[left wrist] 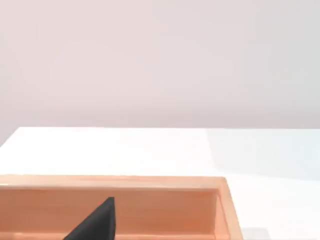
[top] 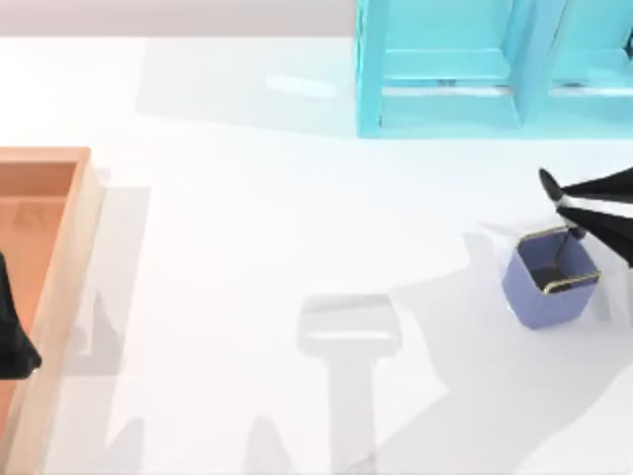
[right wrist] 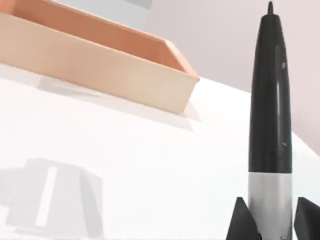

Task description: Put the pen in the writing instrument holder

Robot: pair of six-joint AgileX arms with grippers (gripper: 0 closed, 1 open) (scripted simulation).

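My right tool (right wrist: 270,220) is at the right edge of the top view, closed on the pen (right wrist: 270,100); both fingers press the grey barrel, black end pointing away. The pen (top: 556,188) hangs just beside the far rim of the blue writing instrument holder (top: 550,277), not yet over its opening. I fear that if I let go now, it strikes the gold rim and rolls onto the tabletop (top: 297,247). My left tool (top: 15,336) is parked over the wooden tray (top: 59,277) at lower left; I cannot tell its opening.
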